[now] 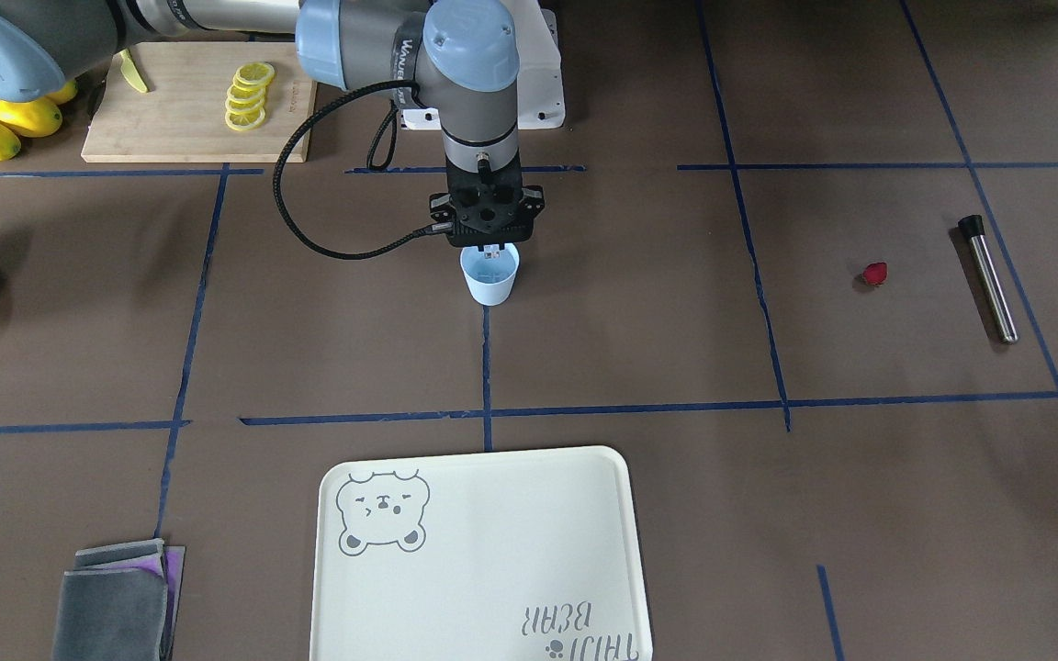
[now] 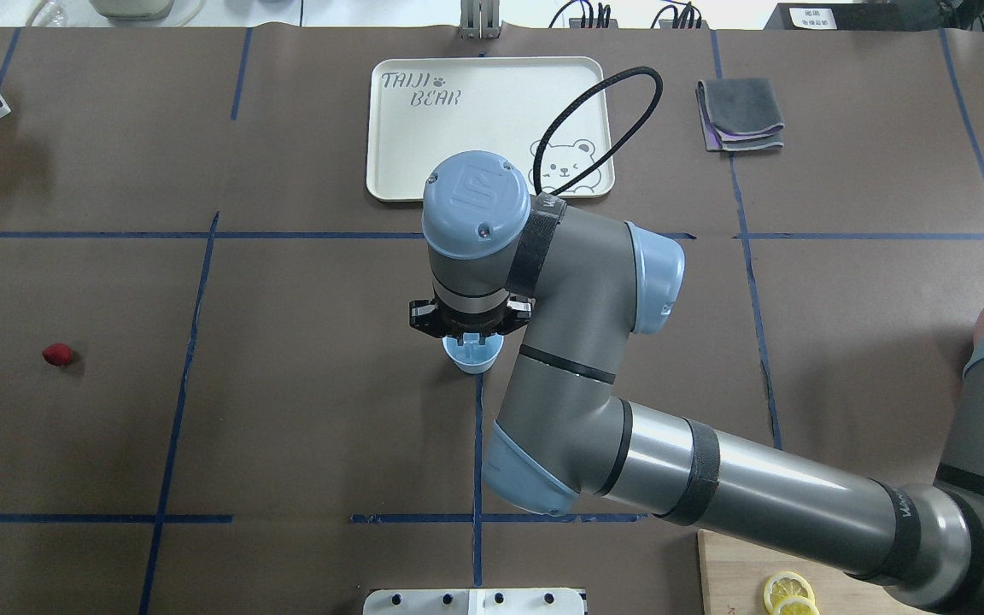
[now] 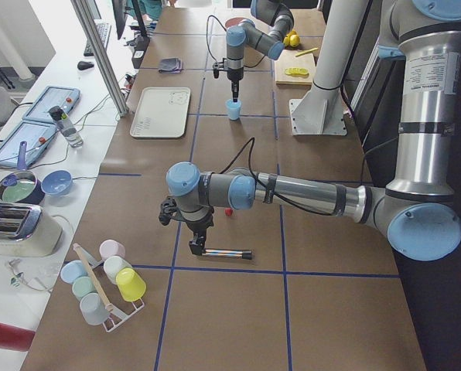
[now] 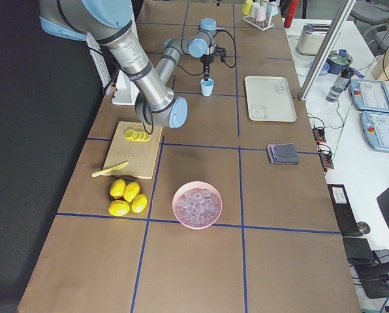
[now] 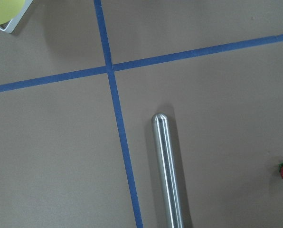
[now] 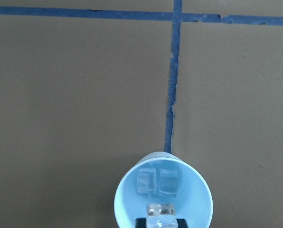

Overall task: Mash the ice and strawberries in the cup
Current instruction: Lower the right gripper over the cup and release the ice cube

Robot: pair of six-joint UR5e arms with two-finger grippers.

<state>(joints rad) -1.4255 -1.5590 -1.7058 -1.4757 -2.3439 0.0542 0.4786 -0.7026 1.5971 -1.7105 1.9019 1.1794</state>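
front: right claw [image 1: 489, 250] hovers just above cup [image 1: 489, 275], berry [image 1: 874, 274] far to its side | right wrist: it seems to pinch one ice lump [image 6: 160, 210] over two in the cup; let go low and straight | left side: left claw [image 3: 195, 247] above rod [image 3: 229, 253], open or closed I cannot tell

Bright even light, soft faint shadows, sharp focus; glare along steel rod [image 5: 166, 166]

My right wrist camera looks down closely on the pale blue plastic cup [image 6: 127, 199] below its fingers [image 6: 141, 223]; overhead shares it.
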